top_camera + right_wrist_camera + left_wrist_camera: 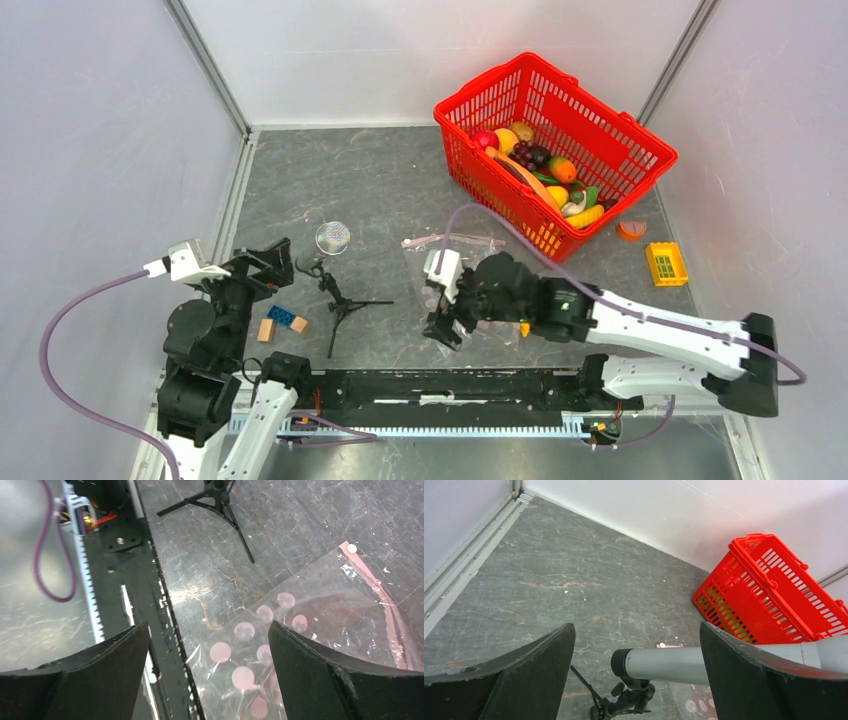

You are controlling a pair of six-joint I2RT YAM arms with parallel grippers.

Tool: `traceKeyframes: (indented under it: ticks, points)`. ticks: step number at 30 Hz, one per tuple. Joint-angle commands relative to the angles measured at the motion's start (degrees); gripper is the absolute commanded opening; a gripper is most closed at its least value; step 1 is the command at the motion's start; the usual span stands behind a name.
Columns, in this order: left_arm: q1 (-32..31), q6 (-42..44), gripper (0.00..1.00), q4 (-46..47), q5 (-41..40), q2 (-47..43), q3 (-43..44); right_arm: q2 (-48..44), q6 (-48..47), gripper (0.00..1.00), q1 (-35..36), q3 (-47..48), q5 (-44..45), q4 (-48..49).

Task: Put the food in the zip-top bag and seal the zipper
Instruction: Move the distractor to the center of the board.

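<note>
Right tool [209, 627] gapes wide over the zip-top bag [310, 610], mostly hidden beneath it in the top view

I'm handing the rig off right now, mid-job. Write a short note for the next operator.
Left gripper: open, empty, near the small tripod.
Right gripper: open, empty, well above the bag, which lies flat.
Food: in the red basket, far right.
Done: nothing bagged yet.
Left: move the food into the bag, then close the zipper.
</note>
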Motion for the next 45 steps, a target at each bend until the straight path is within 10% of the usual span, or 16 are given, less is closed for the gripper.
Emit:
traceKeyframes:
  ticks: [1,8,19,45]
  points:
    - [0.05,1.79,1.00,-0.70,-2.47,1.32,2.62,4.41,-0.33,0.91,4.36,-5.89,11.11,19.41]
    - [0.06,0.74,1.00,-1.40,-3.85,-0.43,1.80,17.95,-7.12,0.85,5.46,-14.74,8.18,48.44]
    - [0.05,0.48,1.00,-2.88,-3.44,-2.46,1.99,41.11,-15.14,0.98,2.99,-7.48,6.03,67.09]
    - [-0.03,-0.88,1.00,-5.66,-0.79,-4.71,2.00,72.00,-3.86,0.98,-3.80,19.47,28.87,74.89]
